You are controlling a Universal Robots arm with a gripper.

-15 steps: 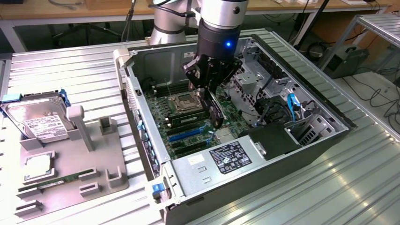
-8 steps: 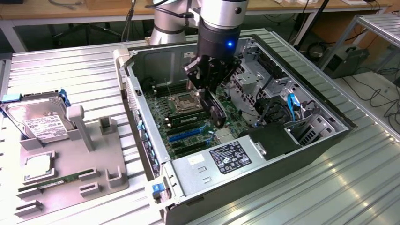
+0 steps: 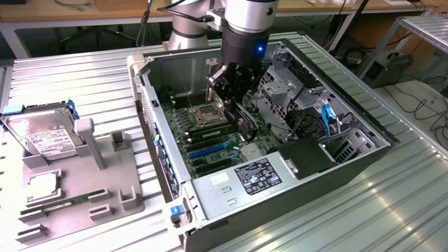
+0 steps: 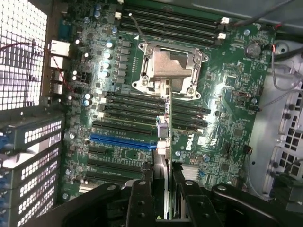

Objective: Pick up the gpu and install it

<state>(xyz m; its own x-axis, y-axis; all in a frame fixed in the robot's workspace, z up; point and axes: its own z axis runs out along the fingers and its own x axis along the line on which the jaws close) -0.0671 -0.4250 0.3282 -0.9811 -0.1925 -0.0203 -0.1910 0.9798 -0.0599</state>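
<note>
The gpu (image 3: pixel 244 122) is a thin dark card hanging edge-down inside the open computer case (image 3: pixel 364 152), over the green motherboard (image 3: pixel 198 137). My gripper (image 3: pixel 234 94) is shut on its upper part. In the wrist view the gpu (image 4: pixel 162 153) is edge-on between my two black fingers (image 4: pixel 142 198), with my gripper (image 4: pixel 162 191) above the expansion slots. Its lower edge hovers near the long blue slot (image 4: pixel 123 141) and beside the silver processor socket (image 4: pixel 168 68). The card stands above the board, apart from it.
A grey fixture plate (image 3: pixel 77 202) at the exterior view's left holds a silver hard drive (image 3: pixel 42 134) and a narrow green memory stick (image 3: pixel 60 203). Inside the case, a power supply (image 3: pixel 255 176) and metal drive cage (image 3: pixel 280 86) flank the card.
</note>
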